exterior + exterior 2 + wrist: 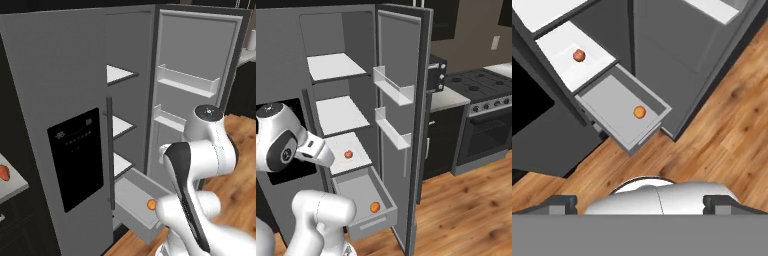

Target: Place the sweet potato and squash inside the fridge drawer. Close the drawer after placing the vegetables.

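Hovering high over the wood floor with end effector (640, 202) spread wide, gripping nothing — one reddish vegetable (578, 55) on the lowest shelf (587, 67), one orange vegetable (639, 112) inside the pulled-out fridge drawer (612, 107).

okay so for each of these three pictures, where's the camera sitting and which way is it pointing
Left base view: behind the arm's left, facing the open fridge; white arm lower right; the fridge drawer holds an orange vegetable.
Right base view: behind the arm's right, facing the fridge interior and stove; arm lower left.
Hand view: on the hand, looking down at the drawer and wood floor; open gripper at bottom.
Shared: all show the drawer and orange vegetable; right and hand views share a reddish vegetable on the shelf.
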{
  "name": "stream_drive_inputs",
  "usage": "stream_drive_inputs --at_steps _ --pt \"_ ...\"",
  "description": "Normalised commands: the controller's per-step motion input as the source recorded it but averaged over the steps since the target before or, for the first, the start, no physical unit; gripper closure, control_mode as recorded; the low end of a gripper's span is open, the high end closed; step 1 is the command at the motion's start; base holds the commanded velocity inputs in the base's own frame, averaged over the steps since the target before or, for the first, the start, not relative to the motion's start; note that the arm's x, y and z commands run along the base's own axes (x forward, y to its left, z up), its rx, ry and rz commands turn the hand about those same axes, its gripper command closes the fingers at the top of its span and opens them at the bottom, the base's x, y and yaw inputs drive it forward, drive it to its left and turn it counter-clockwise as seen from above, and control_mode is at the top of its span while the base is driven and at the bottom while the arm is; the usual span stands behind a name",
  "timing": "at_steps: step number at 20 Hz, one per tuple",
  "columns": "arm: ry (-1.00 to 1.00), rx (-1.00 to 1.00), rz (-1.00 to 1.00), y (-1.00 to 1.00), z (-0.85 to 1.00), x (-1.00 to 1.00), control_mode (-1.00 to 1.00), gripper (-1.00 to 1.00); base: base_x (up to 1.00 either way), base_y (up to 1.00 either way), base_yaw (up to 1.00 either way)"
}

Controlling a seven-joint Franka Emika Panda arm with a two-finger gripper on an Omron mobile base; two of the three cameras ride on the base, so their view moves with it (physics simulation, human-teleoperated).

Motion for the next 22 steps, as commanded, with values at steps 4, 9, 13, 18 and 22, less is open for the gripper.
stream_drive_inputs --at_steps 4,9,13,18,22 --pt "0.0 0.0 0.0 0.0 0.0 0.0 1.0 -1.0 -0.57 0.08 0.2" --pt "0.0 0.0 0.0 0.0 0.0 0.0 1.0 -1.0 -0.79 0.67 0.44" --pt "0.0 0.0 0.0 0.0 0.0 0.0 1.0 -1.0 -0.67 0.91 0.5" --pt "0.0 0.0 0.0 0.0 0.0 0.0 1.0 -1.0 -0.19 1.0 0.39" --pt "0.0 0.0 0.0 0.0 0.0 0.0 1.0 -1.0 0.46 0.99 0.12"
